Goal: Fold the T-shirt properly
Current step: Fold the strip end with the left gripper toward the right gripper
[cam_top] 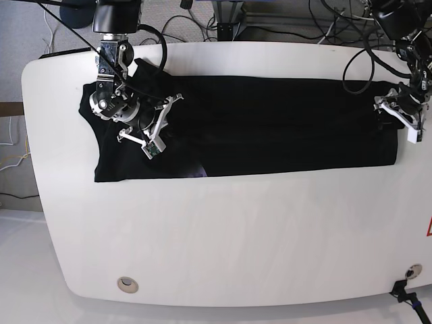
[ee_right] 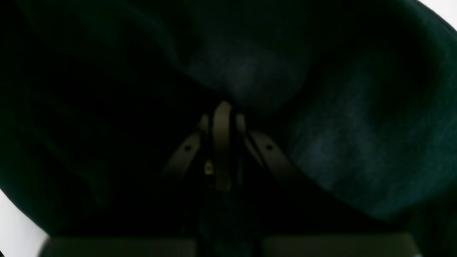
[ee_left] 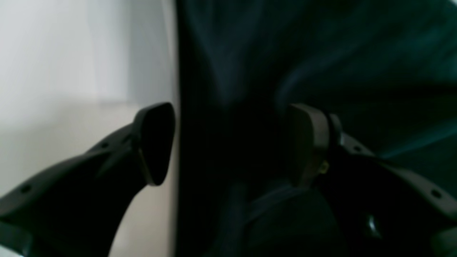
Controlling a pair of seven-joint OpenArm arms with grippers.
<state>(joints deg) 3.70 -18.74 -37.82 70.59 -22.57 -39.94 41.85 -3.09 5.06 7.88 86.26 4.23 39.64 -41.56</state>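
One T-shirt [cam_top: 270,125] between two tools.

A white rounded table [cam_top: 223,236] carries the black T-shirt [cam_top: 270,128], spread flat as a long band toward twelve o'clock.

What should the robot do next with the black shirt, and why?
Probably the left gripper should close on the cloth: its jaws are open at the T-shirt edge, holding nothing. The right gripper is shut on cloth at the other end, so it should likely let go next.
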